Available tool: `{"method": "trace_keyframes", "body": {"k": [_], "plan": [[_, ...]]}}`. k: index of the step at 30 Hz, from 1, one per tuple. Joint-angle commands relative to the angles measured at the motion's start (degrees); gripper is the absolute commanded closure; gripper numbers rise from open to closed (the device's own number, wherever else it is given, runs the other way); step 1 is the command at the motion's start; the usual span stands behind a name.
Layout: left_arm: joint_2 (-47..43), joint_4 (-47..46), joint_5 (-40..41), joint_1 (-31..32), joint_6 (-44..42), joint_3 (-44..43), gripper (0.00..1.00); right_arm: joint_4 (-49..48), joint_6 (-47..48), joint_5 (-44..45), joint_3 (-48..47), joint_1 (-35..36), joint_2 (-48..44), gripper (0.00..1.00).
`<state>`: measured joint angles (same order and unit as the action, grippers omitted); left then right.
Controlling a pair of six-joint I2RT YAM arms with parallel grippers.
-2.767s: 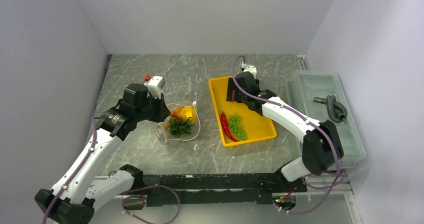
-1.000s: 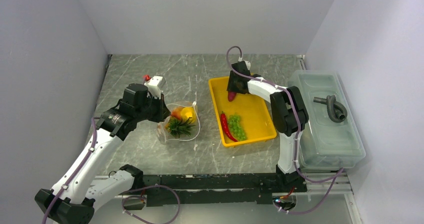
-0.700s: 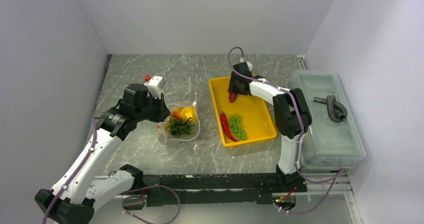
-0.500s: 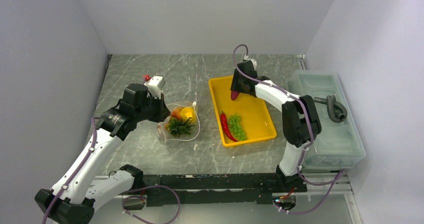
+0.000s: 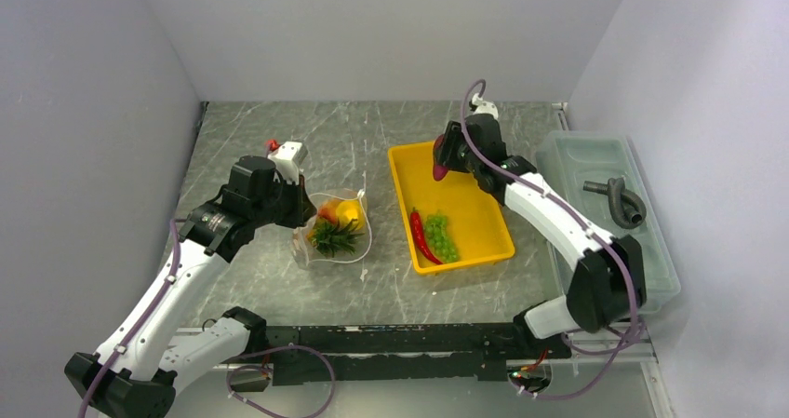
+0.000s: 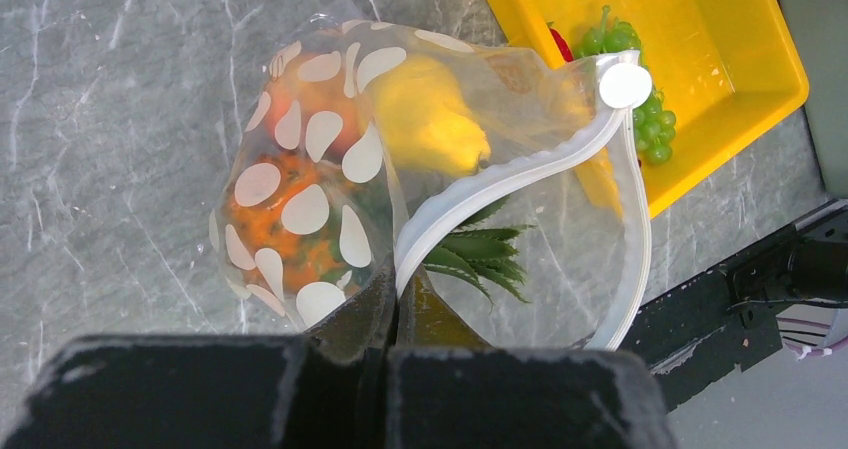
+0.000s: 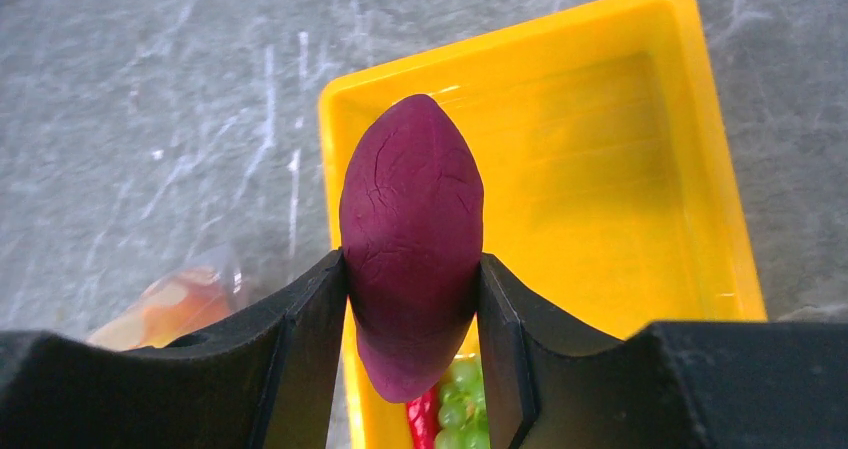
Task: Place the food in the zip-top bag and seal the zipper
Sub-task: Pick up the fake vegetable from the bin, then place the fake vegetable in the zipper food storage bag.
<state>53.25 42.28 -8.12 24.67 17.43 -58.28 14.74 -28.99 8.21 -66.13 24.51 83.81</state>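
noob: One strip of grey table [image 5: 381, 250] separates the zip-top bag [image 5: 337, 227] from the left rim of the yellow tray [image 5: 474, 209], enough?

mod: Yep. Your right gripper [image 7: 412, 289] squeezes the purple sweet potato [image 7: 412, 209] above the tray's far end; chilli [image 5: 421, 236] and grapes [image 5: 441, 236] lie at its near end. Your left gripper [image 6: 390, 314] is clamped on the zipper [image 6: 520, 164], bag mouth gaping, pear [image 6: 430, 119] and pineapple [image 5: 332, 236] inside.

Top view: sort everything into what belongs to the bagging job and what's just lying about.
Job: zip-top bag, held by left gripper, with peach, pear, pineapple inside; zipper; purple sweet potato in right gripper; red chilli; green grapes.
Lying about: yellow tray, lidded bin, grey hose on its lid.
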Motion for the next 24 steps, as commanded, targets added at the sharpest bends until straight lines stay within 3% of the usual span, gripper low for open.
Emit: {"method": "trace_keyframes", "body": {"k": [1,7,12,24], "plan": [[-0.7,-1.1,0.7,-0.3,-0.3,-0.2,1.0,-1.2,1.1,-3.0,2.4,1.8,-8.1,0.87],[-0.7,-1.1,0.7,-0.3,-0.2,-0.1,1.0,-2.7,3.7,-7.8,6.0,5.7,-16.7,0.89],[-1.0,-1.2,0.9,-0.2,-0.2,0.0,1.0,-1.6,6.6,-9.6,5.5,13.6,-20.5,0.89],[-1.0,-1.2,0.5,-0.3,-0.2,-0.1,1.0,-0.2,11.0,-17.9,1.5,27.0,-20.0,0.85]]}}
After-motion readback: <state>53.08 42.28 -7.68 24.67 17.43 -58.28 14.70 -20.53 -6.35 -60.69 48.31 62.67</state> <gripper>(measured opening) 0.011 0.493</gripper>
